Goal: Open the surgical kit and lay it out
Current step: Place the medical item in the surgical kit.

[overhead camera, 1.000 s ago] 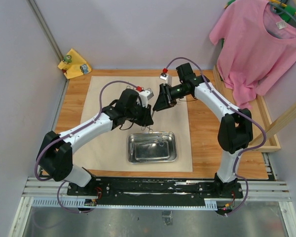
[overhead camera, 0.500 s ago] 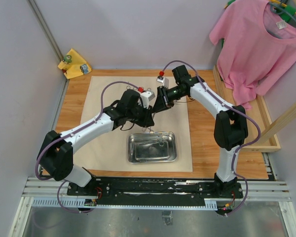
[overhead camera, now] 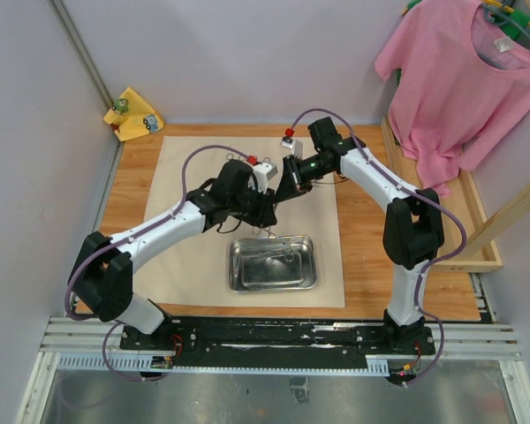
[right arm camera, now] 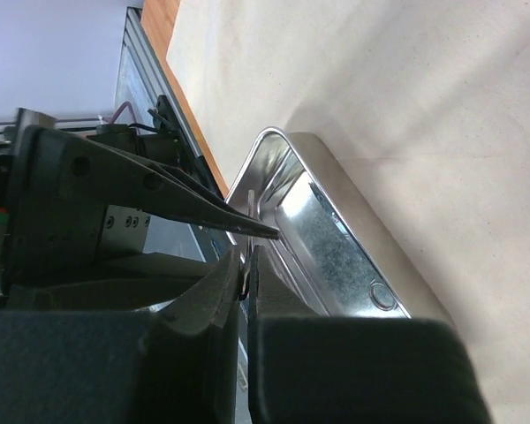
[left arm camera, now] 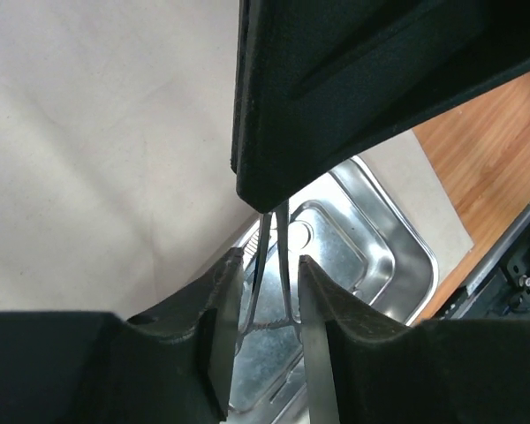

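The beige cloth wrap [overhead camera: 194, 177] lies spread flat on the table. On its near part stands the steel tray [overhead camera: 234, 265] with a few steel instruments in it. My left gripper [overhead camera: 263, 212] hovers just beyond the tray, open around the shanks of a ring-handled forceps [overhead camera: 267, 231] that hangs over it. In the left wrist view the forceps [left arm camera: 283, 252] sits between the fingers of the left gripper [left arm camera: 269, 258], above the tray [left arm camera: 380, 256]. My right gripper [overhead camera: 284, 187] meets it from the far side. In the right wrist view that gripper [right arm camera: 249, 256] is shut on the forceps' thin tip [right arm camera: 250, 208].
A pink T-shirt [overhead camera: 459, 79] hangs at the back right over a wooden frame [overhead camera: 479, 221]. A small yellow cloth [overhead camera: 134, 113] lies at the back left corner. The arms' black base rail [overhead camera: 274, 336] runs along the near edge.
My right gripper has moved left toward the left gripper and closed on the forceps' tip. The left arm has barely shifted.
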### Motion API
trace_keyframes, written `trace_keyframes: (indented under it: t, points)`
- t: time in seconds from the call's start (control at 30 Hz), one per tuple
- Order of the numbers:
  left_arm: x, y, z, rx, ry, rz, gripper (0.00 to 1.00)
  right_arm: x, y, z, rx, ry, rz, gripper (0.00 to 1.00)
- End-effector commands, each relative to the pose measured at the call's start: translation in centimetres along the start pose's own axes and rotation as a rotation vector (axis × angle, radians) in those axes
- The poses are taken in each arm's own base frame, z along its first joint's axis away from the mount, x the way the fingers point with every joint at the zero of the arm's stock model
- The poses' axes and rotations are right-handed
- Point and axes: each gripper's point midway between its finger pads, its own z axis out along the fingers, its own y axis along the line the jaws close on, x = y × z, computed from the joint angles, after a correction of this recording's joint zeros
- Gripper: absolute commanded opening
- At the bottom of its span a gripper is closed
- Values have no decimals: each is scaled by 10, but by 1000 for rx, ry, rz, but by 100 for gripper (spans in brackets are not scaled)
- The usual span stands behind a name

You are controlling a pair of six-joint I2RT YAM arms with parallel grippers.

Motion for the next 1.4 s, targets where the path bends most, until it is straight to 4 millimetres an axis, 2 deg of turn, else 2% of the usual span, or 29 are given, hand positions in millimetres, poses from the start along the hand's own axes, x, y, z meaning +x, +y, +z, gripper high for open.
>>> trace_keyframes:
  t: [0.0, 0.1, 0.23, 0.37, 0.5, 0.57, 0.63, 0.7, 0.83, 1.07, 1.27, 1.37]
  points:
    - [-30, -4, -5, -23, -81, -5, 48, -2, 3, -7, 28, -24, -15, 1]
    - [-46, -10, -11, -15, -118, -22, 58, -16, 3, -14, 34, -84, -2, 1]
    - [-73, -7, -23, -28, -182, -99, 60, -39, 9, -30, 21, -199, -13, 1]
    - [-106, -2, -50, -3, -301, -222, 60, -60, 12, -62, 11, -362, 11, 1]
    - [-130, -13, -72, 83, -408, -340, 60, -83, 18, -102, -31, -608, 45, 1]
    - [-135, -21, -79, 134, -447, -393, 60, -95, 26, -119, -50, -731, 39, 1]
    - [-136, -30, -86, 198, -489, -441, 59, -96, 32, -131, -64, -837, 52, 1]
    - [-127, -31, -90, 230, -515, -501, 58, -98, 38, -144, -89, -944, 80, 1]
    - [-123, -42, -107, 313, -579, -559, 58, -99, 48, -166, -138, -1117, 86, 1]
    - [-118, -40, -128, 377, -712, -646, 57, -90, 72, -181, -240, -1245, 58, 1]
    - [-125, -40, -143, 485, -844, -701, 57, -82, 88, -164, -331, -1207, 65, 1]
    - [-128, -38, -147, 499, -886, -707, 57, -77, 88, -156, -374, -1187, 86, 1]
